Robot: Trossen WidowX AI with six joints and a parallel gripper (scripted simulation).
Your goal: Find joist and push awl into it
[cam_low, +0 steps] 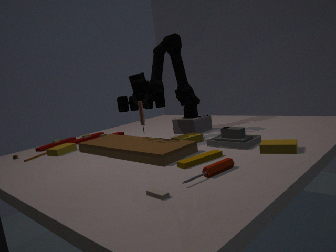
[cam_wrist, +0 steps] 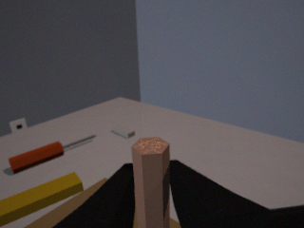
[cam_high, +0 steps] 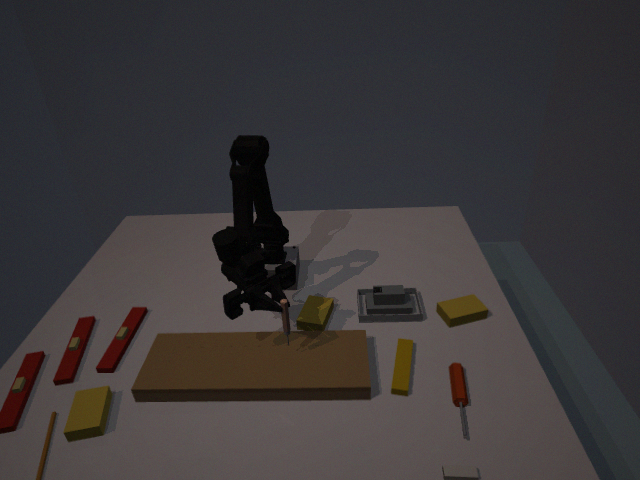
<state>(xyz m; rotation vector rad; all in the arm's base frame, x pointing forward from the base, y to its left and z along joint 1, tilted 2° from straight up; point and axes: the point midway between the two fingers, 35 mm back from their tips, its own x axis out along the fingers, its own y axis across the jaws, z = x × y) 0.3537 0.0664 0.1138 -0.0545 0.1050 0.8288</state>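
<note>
My gripper point(cam_high: 283, 305) point(cam_low: 140, 104) point(cam_wrist: 151, 170) is shut on the awl's wooden handle. The awl point(cam_high: 285, 317) point(cam_low: 141, 113) point(cam_wrist: 151, 166) hangs nearly upright, tip down. In the exterior view its tip is above the panel's top, near the back edge. The tan floor panel point(cam_high: 248, 366) point(cam_low: 130, 145) lies flat on the table; no joist shows. The grey stud finder point(cam_high: 391, 295) point(cam_low: 232, 133) sits inside the pale tray point(cam_high: 420, 304) point(cam_low: 225, 144), right of the panel's back corner. Any hole under the arm's shadow is too dark to tell.
Yellow blocks point(cam_high: 315, 312) point(cam_high: 461, 310) point(cam_high: 88, 412) lie around the panel. A yellow bar point(cam_high: 402, 366) point(cam_low: 200, 159) point(cam_wrist: 43, 197) and an orange screwdriver point(cam_high: 458, 384) point(cam_low: 218, 167) point(cam_wrist: 37, 157) lie right of it. Red bars point(cam_high: 75, 349) and a thin stick point(cam_high: 46, 445) lie left. A small pale block point(cam_high: 460, 472) point(cam_low: 157, 193) lies front right.
</note>
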